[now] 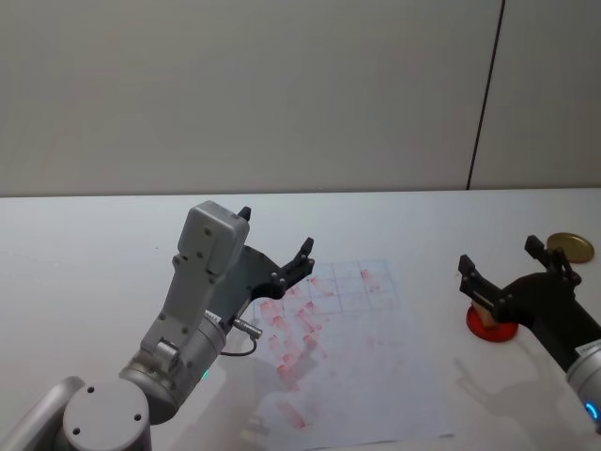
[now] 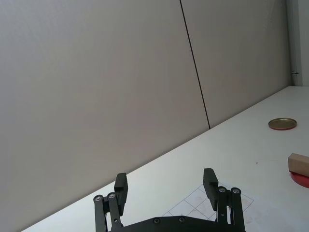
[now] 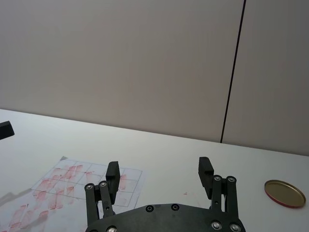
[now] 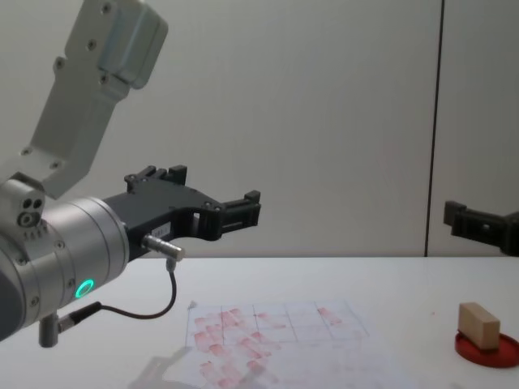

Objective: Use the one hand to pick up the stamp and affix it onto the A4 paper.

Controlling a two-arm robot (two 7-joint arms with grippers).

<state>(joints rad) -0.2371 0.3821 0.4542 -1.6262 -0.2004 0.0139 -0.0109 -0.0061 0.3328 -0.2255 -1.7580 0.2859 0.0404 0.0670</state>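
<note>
The stamp (image 4: 478, 324), a small tan wooden block, stands on a round red ink pad (image 4: 486, 350) at the table's right. In the head view, my right gripper (image 1: 500, 256) on the blue-lit arm hovers open high above the table, touching nothing. Its own wrist view shows the right gripper (image 3: 159, 174) with nothing between its fingers. The A4 paper (image 1: 357, 366), marked with a grid and many red stamp prints, lies at the table's middle. My left gripper (image 1: 275, 231) on the green-lit arm hangs open over the paper's far left corner.
A round gold lid (image 1: 570, 246) lies on the table beyond the ink pad (image 1: 490, 327), at the far right. A plain wall with a dark vertical seam rises behind the white table (image 1: 94, 244).
</note>
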